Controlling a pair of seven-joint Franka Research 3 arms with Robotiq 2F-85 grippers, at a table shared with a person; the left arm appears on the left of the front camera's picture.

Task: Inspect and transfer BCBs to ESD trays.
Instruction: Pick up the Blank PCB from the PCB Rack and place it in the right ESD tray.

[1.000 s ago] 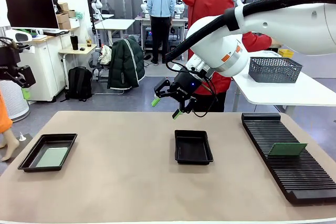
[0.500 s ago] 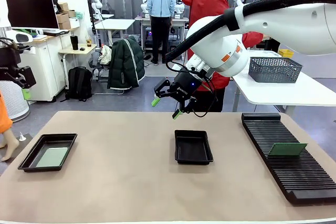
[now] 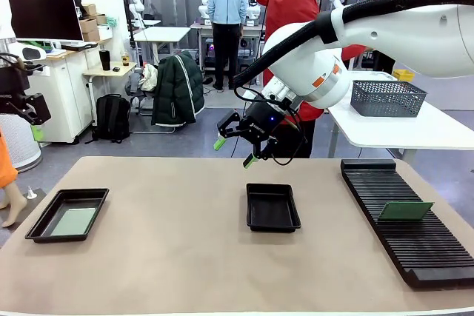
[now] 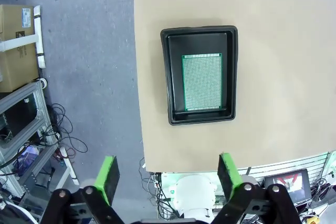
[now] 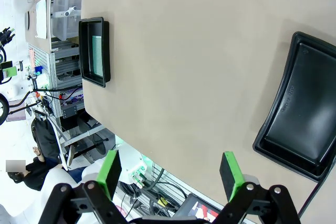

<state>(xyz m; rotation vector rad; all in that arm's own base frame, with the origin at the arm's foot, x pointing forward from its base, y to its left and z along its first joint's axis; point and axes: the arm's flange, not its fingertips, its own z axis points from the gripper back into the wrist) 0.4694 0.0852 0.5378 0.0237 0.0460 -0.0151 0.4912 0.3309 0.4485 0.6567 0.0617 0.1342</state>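
Left wrist view: the left gripper (image 4: 168,174) hangs high over the table (image 4: 283,51), its green fingers spread wide with nothing between them; below it the left tray (image 4: 166,77) lies near the table's edge; a green BCB (image 4: 202,82) lies flat on its floor.

Right wrist view: the right gripper (image 5: 170,174) is likewise spread and holds nothing; the middle tray (image 5: 307,124) lies under it, black floor showing; the left tray sits far off by the table's edge.

Front view: the right gripper hangs in the air above the middle tray, which lies at the table's centre; the left tray is near the left edge; a second BCB (image 3: 405,211) leans in the slotted rack (image 3: 429,249) along the right edge; a person in red (image 3: 292,5) stands at the far edge.
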